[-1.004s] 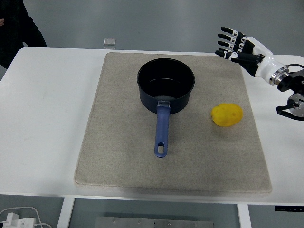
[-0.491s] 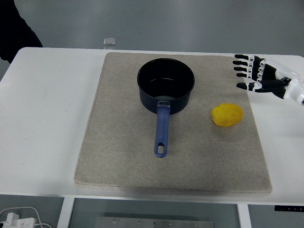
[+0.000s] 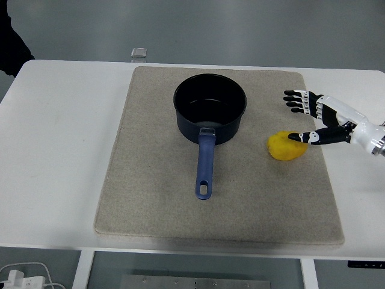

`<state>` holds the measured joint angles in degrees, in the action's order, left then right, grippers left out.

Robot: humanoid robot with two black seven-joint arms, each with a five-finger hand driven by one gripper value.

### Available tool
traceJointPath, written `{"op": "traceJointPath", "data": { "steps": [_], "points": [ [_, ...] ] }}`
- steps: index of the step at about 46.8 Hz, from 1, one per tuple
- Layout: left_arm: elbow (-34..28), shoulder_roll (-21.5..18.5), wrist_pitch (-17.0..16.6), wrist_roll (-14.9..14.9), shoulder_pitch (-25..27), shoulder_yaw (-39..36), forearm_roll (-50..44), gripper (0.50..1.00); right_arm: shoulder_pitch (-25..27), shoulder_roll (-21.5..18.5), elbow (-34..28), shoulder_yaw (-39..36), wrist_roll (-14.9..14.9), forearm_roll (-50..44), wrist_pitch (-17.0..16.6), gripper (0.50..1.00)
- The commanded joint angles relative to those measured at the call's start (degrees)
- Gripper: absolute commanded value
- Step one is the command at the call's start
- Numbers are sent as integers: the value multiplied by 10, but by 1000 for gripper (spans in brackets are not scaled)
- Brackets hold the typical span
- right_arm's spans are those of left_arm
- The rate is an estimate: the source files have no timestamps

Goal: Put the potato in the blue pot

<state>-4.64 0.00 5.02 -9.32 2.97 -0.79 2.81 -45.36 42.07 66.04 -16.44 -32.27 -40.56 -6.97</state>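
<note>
Your right hand (image 3: 316, 117) has dropped lower and moved left since half a second ago; it's now right at the potato (image 3: 287, 146), thumb tip over its right side, fingers (image 3: 296, 101) spread and gripping nothing. The potato hasn't moved: it sits on the beige mat (image 3: 150, 180), right of the blue pot (image 3: 210, 106), outside it. The pot is unchanged, with its handle (image 3: 205, 165) pointing to the near edge. The dark sleeve (image 3: 12, 51) at top left has pulled back further.

the right hand (image 3: 317, 117) has come down from the table's far right corner, fingers spread, thumb now over the potato (image 3: 284, 147).
</note>
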Motion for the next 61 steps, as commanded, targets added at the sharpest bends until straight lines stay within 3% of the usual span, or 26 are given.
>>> {"op": "traceJointPath", "data": {
  "steps": [1,19,46,56,61],
  "points": [
    [1,0,-1,0,-1,0,0,996,9,-7,1,1,-21,-18,29,919],
    [1,0,-1,0,-2,0,0,996,45,-33,-5,4,-27,-76,80,917],
    [4,0,-1,0,-3,0,0,996,55,-75,-58,4,-27,-101,112,907],
    [4,0,-1,0,-5,0,0,996,57,-76,-69,4,-27,-102,113,864],
    [2,0,0,0,-4,0,0,996,58,-77,-71,4,-27,-102,114,787]
  ]
}}
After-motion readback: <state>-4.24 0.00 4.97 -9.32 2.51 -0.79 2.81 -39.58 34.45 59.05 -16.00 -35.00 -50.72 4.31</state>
